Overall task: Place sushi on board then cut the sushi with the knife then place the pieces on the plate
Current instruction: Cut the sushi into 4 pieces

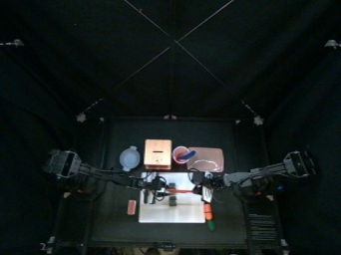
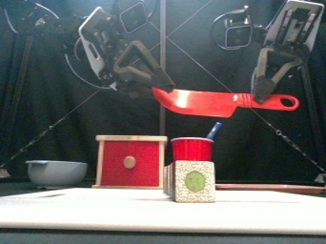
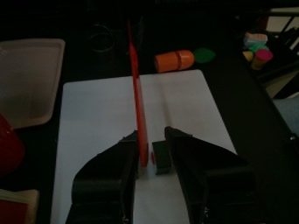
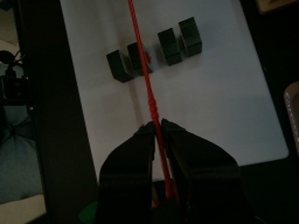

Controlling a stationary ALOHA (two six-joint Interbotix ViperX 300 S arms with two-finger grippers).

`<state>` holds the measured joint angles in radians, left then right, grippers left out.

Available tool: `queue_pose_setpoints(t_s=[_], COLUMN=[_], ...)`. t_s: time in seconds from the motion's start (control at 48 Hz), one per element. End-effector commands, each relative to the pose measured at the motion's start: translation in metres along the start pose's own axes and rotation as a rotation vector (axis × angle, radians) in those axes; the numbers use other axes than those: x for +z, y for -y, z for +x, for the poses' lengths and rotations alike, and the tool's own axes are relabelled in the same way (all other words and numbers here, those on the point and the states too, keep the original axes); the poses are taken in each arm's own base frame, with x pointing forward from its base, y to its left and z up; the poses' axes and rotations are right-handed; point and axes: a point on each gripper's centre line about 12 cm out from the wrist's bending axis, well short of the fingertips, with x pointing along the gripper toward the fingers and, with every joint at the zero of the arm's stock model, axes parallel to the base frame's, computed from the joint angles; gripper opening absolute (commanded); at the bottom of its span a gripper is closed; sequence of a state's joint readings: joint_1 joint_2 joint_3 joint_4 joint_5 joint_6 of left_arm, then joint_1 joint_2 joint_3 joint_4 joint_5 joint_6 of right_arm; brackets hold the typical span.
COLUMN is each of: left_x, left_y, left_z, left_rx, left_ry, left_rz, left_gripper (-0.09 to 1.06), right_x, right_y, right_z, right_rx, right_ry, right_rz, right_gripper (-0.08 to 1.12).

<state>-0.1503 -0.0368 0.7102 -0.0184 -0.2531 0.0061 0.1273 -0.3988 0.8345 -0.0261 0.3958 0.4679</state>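
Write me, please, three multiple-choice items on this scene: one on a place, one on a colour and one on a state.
1. Where is the red knife?
A. Standing in the red cup.
B. In the air above the white board.
C. Flat on that board.

2. What colour is the knife standing in the red cup?
A. Blue.
B. Green.
C. Yellow.

3. How is the right gripper?
A. Open and empty.
B. Shut on the red knife.
C. Shut on the blue knife.

Answers: 1 B, the front view shows it level, well above the board. 2 A, the blue knife sticks out of the cup's top. 3 B, the right wrist view shows its jaws closed on the red knife.
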Motion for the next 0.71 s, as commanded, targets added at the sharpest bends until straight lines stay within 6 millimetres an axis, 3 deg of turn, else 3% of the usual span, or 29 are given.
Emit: queue_pose_setpoints(t_s=[0.021,0.208,0.708], left_x=[0.020,0.022,0.020], left_y=[-0.002,-0.009,-0.020], left_z=[-0.008,-0.017,-0.025], left_rx=[0.002,0.017,0.046], left_ry=[0.080,0.120,0.189], left_rz=[0.014,0.013,0.004], left_gripper=[0.70,0.70,0.70], right_x=[0.000,-0.021,-0.050], right_y=[0.001,0.008,0.018], right_z=[-0.011,-0.017,-0.039], right_rx=[0.018,0.029,0.061], right_ry=[0.027,0.004,-0.015], right_rz=[0.026,0.074,0.155], right_gripper=[0.49,0.49,0.49])
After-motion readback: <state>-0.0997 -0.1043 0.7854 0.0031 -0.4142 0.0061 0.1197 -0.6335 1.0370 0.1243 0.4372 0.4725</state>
